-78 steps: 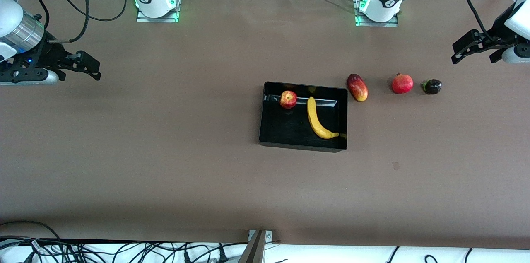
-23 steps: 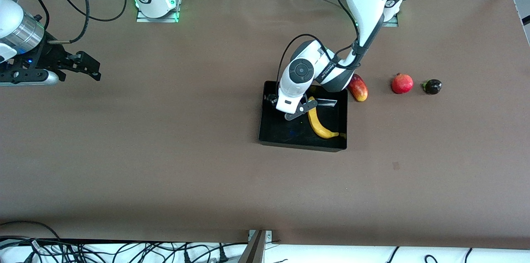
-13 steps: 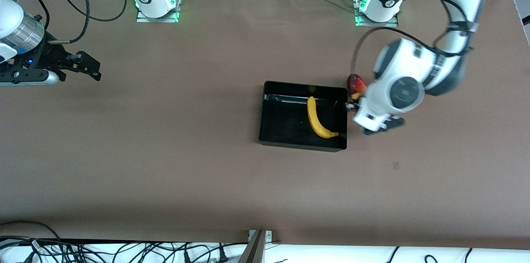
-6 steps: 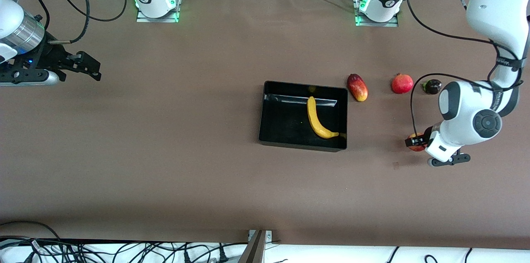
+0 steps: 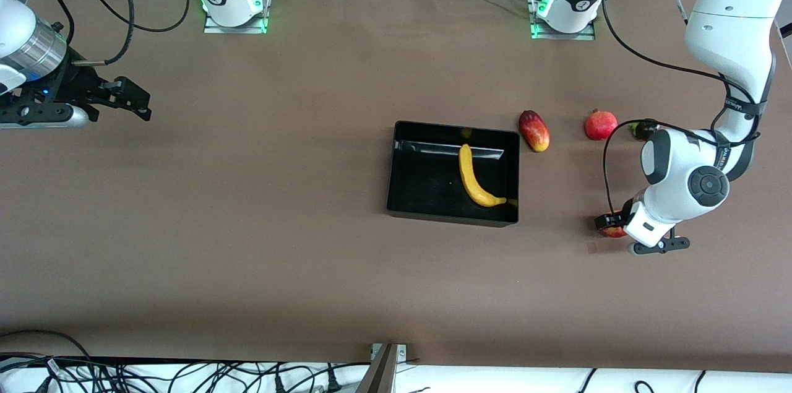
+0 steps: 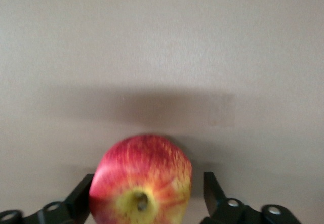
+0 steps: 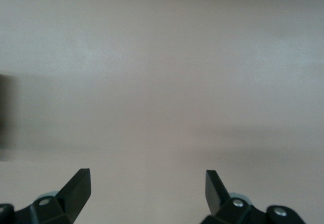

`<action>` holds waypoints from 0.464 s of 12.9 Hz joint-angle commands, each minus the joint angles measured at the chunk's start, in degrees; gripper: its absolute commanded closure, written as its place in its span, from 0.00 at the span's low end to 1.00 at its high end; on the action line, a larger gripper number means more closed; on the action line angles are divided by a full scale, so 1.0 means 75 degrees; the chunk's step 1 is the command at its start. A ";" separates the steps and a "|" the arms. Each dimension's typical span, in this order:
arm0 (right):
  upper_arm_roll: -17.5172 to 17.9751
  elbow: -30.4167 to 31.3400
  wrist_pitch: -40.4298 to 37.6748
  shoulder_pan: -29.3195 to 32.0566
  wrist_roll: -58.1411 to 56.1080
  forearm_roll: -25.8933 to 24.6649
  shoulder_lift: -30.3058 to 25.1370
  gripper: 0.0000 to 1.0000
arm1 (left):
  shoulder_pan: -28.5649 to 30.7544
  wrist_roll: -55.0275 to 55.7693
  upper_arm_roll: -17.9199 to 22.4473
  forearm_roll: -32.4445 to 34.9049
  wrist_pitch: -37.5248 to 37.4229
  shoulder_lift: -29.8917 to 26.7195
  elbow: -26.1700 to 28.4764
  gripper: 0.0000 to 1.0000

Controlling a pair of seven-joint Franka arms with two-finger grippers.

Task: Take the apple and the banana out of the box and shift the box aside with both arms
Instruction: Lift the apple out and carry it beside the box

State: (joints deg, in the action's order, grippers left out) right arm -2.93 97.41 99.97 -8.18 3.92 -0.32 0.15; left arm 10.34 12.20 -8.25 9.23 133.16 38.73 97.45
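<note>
The red-and-yellow apple is on or just above the bare table, toward the left arm's end and nearer the front camera than the pomegranate. My left gripper is around it. In the left wrist view the apple sits between the spread fingers of the left gripper, touching one finger with a gap to the other. The yellow banana lies in the black box at mid table. My right gripper waits open and empty over the right arm's end; its wrist view shows the right gripper over bare table.
An oblong red-yellow mango lies beside the box toward the left arm's end. A red pomegranate lies farther along. A small dark fruit is partly hidden by the left arm. Cables run along the table's front edge.
The left arm took the apple out of the box, carried it toward its own end of the table and lowered it. Its fingers now stand spread. The right arm has not moved.
</note>
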 commanded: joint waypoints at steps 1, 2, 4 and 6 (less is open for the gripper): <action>0.0086 -0.0074 -0.0052 0.0094 -0.0018 -0.0015 0.0003 0.00 | -0.0415 0.0969 -0.0200 0.0083 -0.2045 -0.1094 -0.0300 0.00; 0.0086 -0.0074 -0.0052 0.0094 -0.0018 -0.0015 0.0003 0.00 | -0.0661 0.1636 -0.0317 -0.0312 -0.2319 -0.1400 -0.0337 0.00; 0.0086 -0.0074 -0.0040 0.0094 -0.0018 -0.0015 0.0003 0.00 | -0.1421 0.3112 -0.0399 -0.1145 -0.2438 -0.1881 -0.0290 0.00; 0.0086 -0.0074 -0.0052 0.0094 -0.0018 -0.0015 0.0003 0.00 | -0.1973 0.4461 -0.0656 -0.1184 -0.2427 -0.1918 -0.0232 0.00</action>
State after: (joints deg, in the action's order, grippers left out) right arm -2.92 97.41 99.97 -8.18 3.92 -0.32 0.16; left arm -1.69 38.72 -12.47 1.57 114.70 24.70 94.03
